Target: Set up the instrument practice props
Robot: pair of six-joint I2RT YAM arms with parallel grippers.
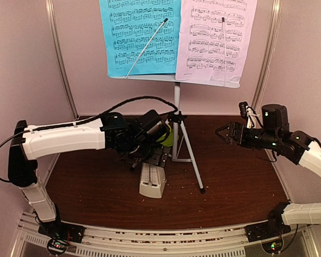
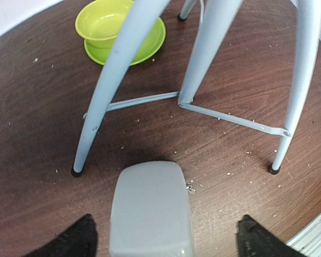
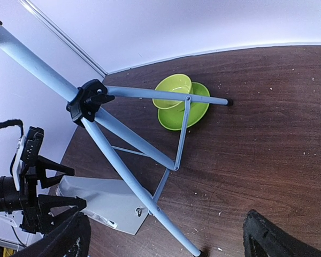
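The pale music stand (image 1: 203,81) on its silver tripod (image 1: 188,144) stands at the back middle and holds the blue sheet (image 1: 139,37) and the pink sheet (image 1: 216,40) side by side. The cream pyramid metronome (image 1: 151,182) stands upright in front of the tripod. My left gripper (image 1: 140,159) hovers just above it, open, with its fingertips (image 2: 77,238) either side of the metronome's top (image 2: 150,209) and not touching it. My right gripper (image 1: 224,132) is open and empty in the air to the right of the tripod (image 3: 128,139).
A lime-green bowl on its saucer (image 2: 117,27) sits behind the tripod legs (image 2: 203,59), also in the right wrist view (image 3: 179,101). Small crumbs lie scattered on the dark wood table (image 1: 235,182). Pale walls close in the back and both sides.
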